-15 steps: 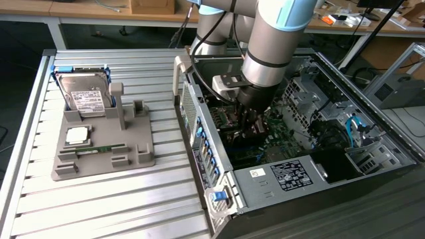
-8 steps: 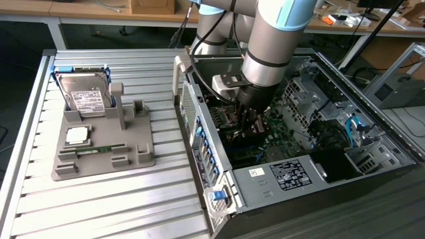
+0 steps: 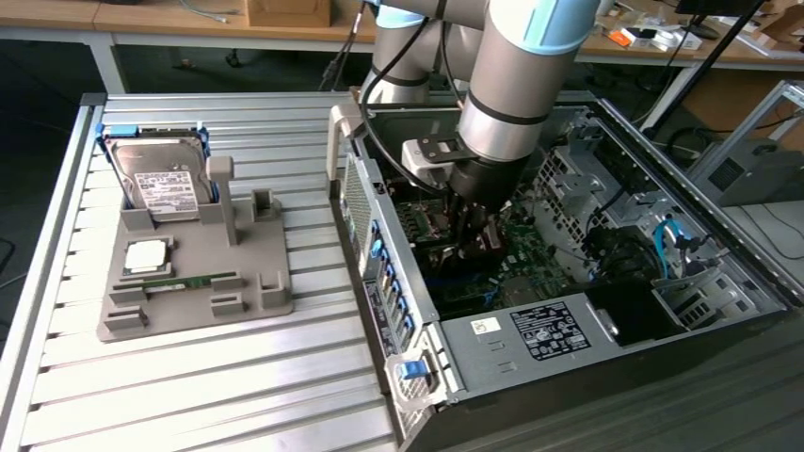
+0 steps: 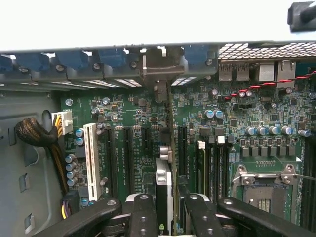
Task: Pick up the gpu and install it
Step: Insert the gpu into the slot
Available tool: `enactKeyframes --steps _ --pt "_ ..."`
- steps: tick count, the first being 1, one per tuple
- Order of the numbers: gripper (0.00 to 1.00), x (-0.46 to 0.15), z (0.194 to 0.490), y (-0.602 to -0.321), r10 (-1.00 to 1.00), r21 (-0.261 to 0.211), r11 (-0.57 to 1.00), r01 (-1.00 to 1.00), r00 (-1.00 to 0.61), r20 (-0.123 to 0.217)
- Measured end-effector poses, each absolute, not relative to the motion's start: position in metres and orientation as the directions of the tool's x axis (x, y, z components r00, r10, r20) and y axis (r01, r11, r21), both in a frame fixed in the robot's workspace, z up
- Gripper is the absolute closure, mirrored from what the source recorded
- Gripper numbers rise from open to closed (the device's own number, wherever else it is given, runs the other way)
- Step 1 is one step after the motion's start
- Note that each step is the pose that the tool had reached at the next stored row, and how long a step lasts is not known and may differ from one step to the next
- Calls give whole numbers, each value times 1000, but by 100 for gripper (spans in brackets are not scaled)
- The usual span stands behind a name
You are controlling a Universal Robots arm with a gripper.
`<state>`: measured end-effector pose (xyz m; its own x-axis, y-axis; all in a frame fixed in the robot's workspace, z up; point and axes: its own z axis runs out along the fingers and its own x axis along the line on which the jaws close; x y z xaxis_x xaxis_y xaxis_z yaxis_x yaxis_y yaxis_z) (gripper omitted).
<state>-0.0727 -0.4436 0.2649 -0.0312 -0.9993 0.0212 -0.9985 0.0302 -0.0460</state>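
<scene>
In the wrist view the gpu [image 4: 163,180] appears edge-on as a thin dark card, with its metal end bracket [image 4: 157,64] at the case's rear wall. My gripper [image 4: 165,206] is shut on it, one black finger [image 4: 142,212] on each side of the card. The card stands upright over the green motherboard [image 4: 128,113], in line with the black expansion slots [image 4: 148,143]; I cannot tell whether its edge sits in a slot. In the exterior view the gripper [image 3: 484,243] reaches down inside the open computer case [image 3: 528,330].
A white slot [image 4: 90,153], a cable bundle [image 4: 34,133] and the processor socket [image 4: 264,187] lie around the card. On the exterior view's left, a grey fixture [image 3: 188,301] holds a silver hard drive [image 3: 164,184], a processor chip [image 3: 147,254] and a green memory stick [image 3: 188,281].
</scene>
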Motion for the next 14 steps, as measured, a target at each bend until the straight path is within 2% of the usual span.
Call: enactKeyframes --steps 14 --pt "73 -73 265 -444 -998 -46 51 -998 -52 29"
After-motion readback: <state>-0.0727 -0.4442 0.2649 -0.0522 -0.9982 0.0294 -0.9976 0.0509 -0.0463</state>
